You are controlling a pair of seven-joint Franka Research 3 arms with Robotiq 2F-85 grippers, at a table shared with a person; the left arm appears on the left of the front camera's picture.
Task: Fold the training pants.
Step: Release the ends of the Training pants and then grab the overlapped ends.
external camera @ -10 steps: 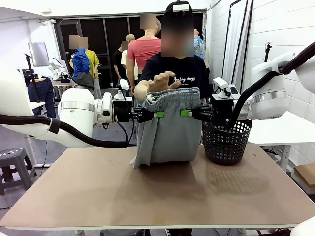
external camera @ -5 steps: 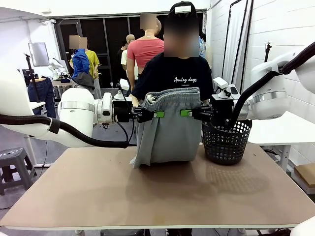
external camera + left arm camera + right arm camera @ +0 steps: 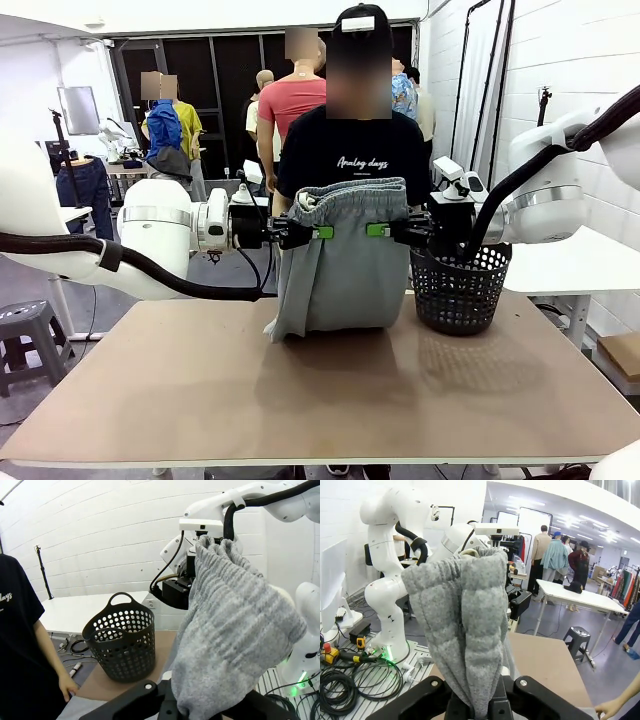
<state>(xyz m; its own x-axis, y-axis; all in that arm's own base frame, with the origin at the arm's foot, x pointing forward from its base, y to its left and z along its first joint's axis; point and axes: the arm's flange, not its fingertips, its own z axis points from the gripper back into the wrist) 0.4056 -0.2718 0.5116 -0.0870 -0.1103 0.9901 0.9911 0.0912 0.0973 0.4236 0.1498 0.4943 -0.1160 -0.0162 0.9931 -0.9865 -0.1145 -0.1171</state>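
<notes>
- Training pants [image 3: 340, 270] hang lengthwise upright, waistband [image 3: 350, 190] topmost, lower end touching the table [image 3: 300, 390].
- Left pincer [image 3: 320, 232] and right pincer [image 3: 376, 230] each clamp the waistband.

Robotics lab; white arms [image 3: 390, 587]; floor cables [image 3: 347, 685]
</notes>
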